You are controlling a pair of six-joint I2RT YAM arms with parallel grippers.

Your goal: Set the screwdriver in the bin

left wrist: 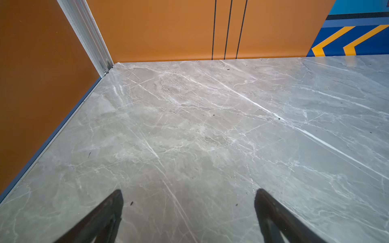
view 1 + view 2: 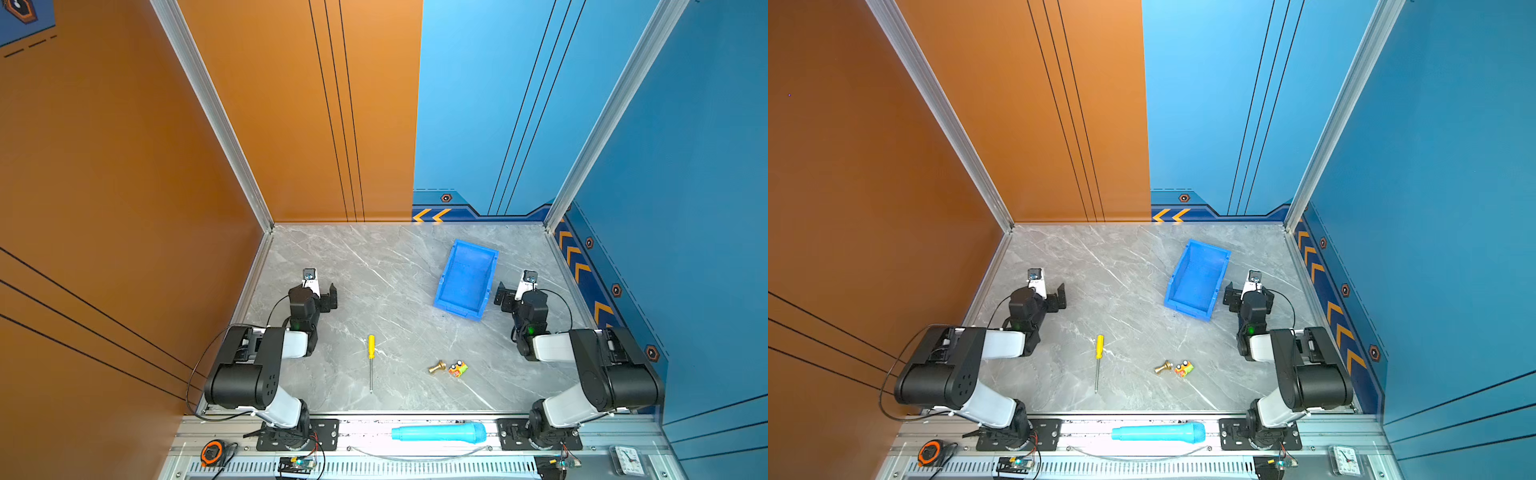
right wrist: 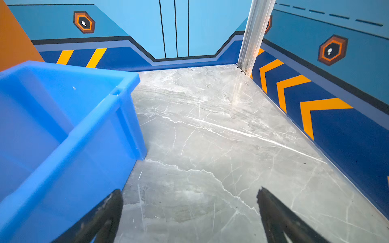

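Gripper pair: left gripper (image 1: 188,192) and right gripper (image 3: 189,191), spread wide, nothing held.
Both hang over marble tabletop (image 1: 189,126), apparently readied for a pick; yellow-handled screwdriver (image 2: 371,361) lies flat between the arms, well apart from blue parts bin (image 2: 467,278) just beside right gripper.

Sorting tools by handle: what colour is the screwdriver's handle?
Bright yellow, with a silver shaft; the screwdriver shows best in a top view.

Brass fitting (image 2: 437,367) beside small colourful toy (image 2: 457,368)
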